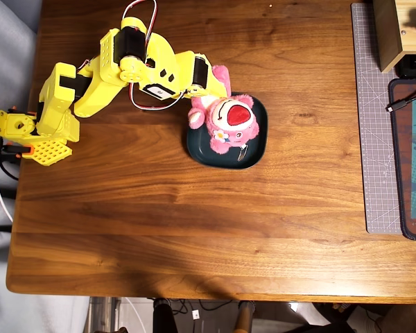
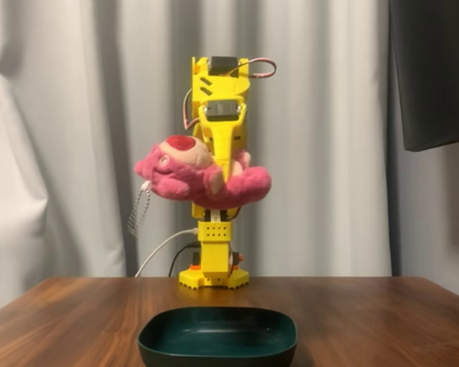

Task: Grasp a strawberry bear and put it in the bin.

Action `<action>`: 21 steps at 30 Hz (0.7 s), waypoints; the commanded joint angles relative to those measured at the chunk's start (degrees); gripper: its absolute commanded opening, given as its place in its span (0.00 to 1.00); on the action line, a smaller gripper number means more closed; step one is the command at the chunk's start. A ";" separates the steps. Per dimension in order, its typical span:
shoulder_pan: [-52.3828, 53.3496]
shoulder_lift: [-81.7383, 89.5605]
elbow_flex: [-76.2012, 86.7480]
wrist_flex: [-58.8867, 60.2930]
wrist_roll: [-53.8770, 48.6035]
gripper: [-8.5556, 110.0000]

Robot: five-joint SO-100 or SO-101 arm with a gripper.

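The pink strawberry bear (image 1: 227,123) (image 2: 185,172) hangs in the air, red muzzle patch facing up, with my yellow gripper (image 1: 211,94) (image 2: 223,172) shut on its body. In the fixed view it is held high above the table, and its keychain (image 2: 140,209) dangles at the left. In the overhead view the bear lies over the dark teal bin (image 1: 248,149). The bin (image 2: 217,337) stands on the wooden table in front of the arm's base, with nothing in it.
The arm's yellow base (image 1: 29,132) (image 2: 213,274) sits at the table's left edge in the overhead view. A grey cutting mat (image 1: 374,118), a wooden box (image 1: 392,31) and a dark pad (image 1: 410,159) lie along the right edge. Curtains hang behind the arm.
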 commanded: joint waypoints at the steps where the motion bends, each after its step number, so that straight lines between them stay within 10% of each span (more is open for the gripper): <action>1: 0.00 2.02 -1.49 2.72 -0.35 0.18; 21: -0.44 2.37 0.79 2.81 -0.44 0.31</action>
